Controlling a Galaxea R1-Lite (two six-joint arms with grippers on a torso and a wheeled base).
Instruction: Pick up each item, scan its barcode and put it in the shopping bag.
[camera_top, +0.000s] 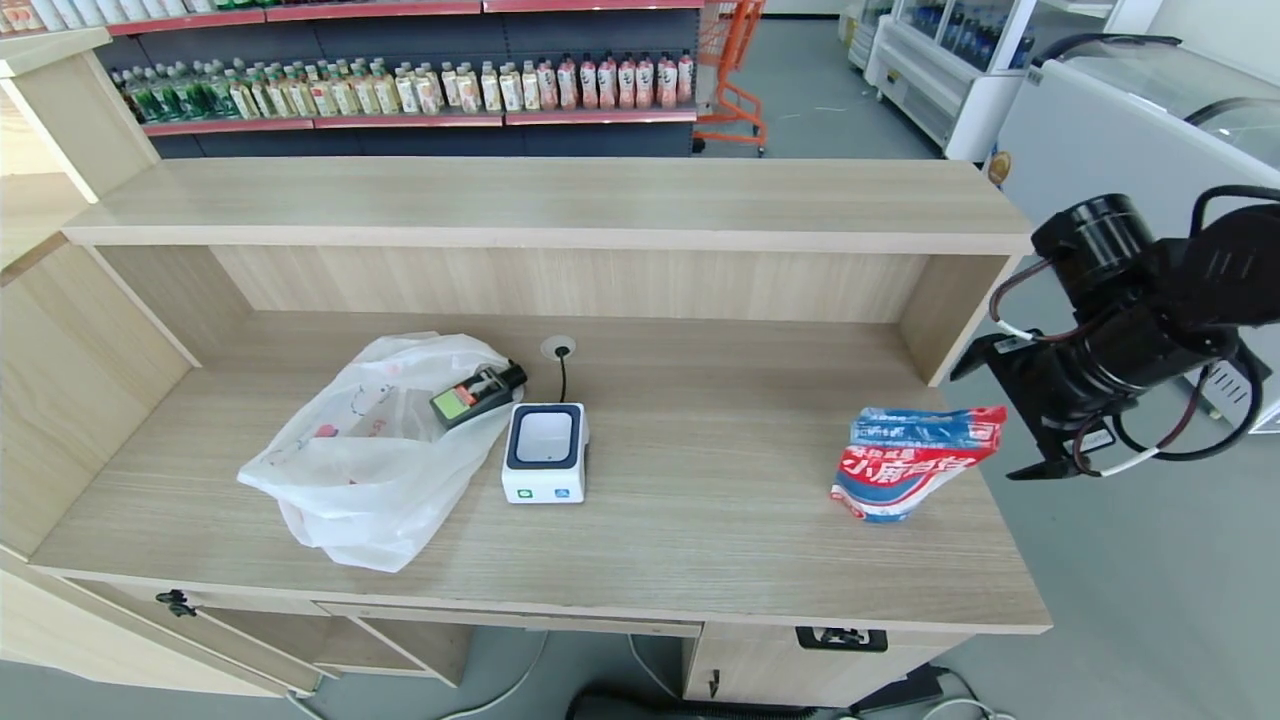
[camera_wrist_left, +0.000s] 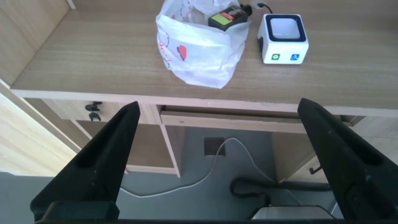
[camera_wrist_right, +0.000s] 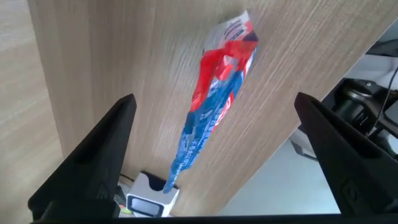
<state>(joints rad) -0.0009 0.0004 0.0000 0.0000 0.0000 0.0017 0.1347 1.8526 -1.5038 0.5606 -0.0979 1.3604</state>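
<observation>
The left pincer (camera_wrist_left: 219, 104), spread wide, faces the shopping bag (camera_wrist_left: 199, 50) beside the scanner (camera_wrist_left: 283, 38).

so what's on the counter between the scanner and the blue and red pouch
Nothing: in the head view the counter between scanner and pouch is bare wood.

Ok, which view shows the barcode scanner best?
The head view: the scanner sits whole on the counter, glass window up, beside the shopping bag. The left wrist view shows the scanner whole too. The right wrist view catches just part of the scanner, behind the tip of the pouch.
</observation>
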